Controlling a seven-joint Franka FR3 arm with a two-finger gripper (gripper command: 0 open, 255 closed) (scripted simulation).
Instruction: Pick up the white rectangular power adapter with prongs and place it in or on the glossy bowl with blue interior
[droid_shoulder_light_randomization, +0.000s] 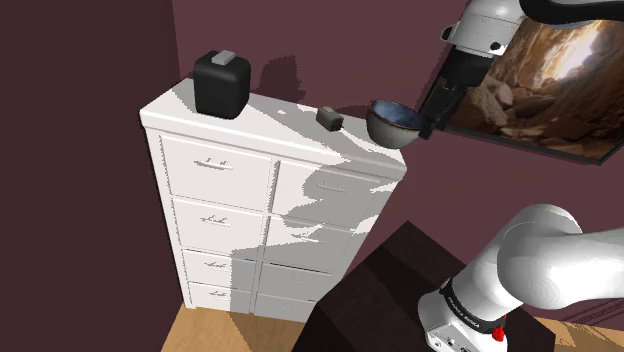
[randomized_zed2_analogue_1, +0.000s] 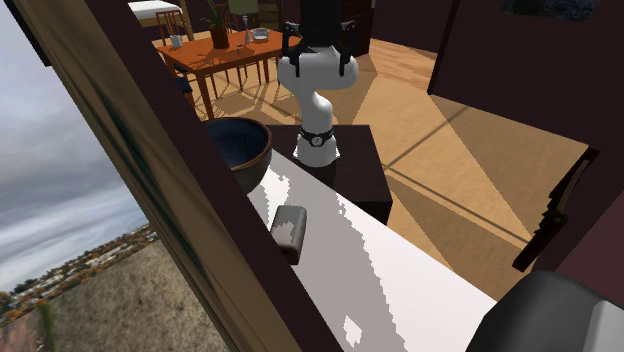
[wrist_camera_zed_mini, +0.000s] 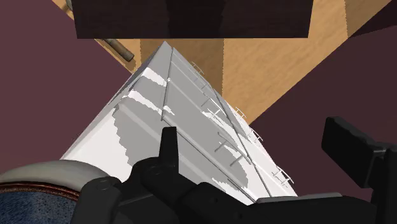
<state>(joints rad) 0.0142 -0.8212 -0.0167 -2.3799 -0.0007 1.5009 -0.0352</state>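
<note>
Task isn't started yet, by the look of it: adapter (droid_shoulder_light_randomization: 329, 117), rendered grey, is lying on dresser (droid_shoulder_light_randomization: 230, 215) top, near bowl (droid_shoulder_light_randomization: 392, 122), betw. it & black box (droid_shoulder_light_randomization: 221, 83). Pick & place are both waiting. Arm (droid_shoulder_light_randomization: 545, 260) is arching high above stand (droid_shoulder_light_randomization: 385, 290). Gripper (droid_shoulder_light_randomization: 430, 118) is hanging tilted just beside bowl at dresser's edge, fingers spread, gripping nothing.

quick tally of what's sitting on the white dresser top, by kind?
Bowl with blue inside: 1
Small grey adapter block: 1
Black box with grey cap: 1
Total: 3
</note>
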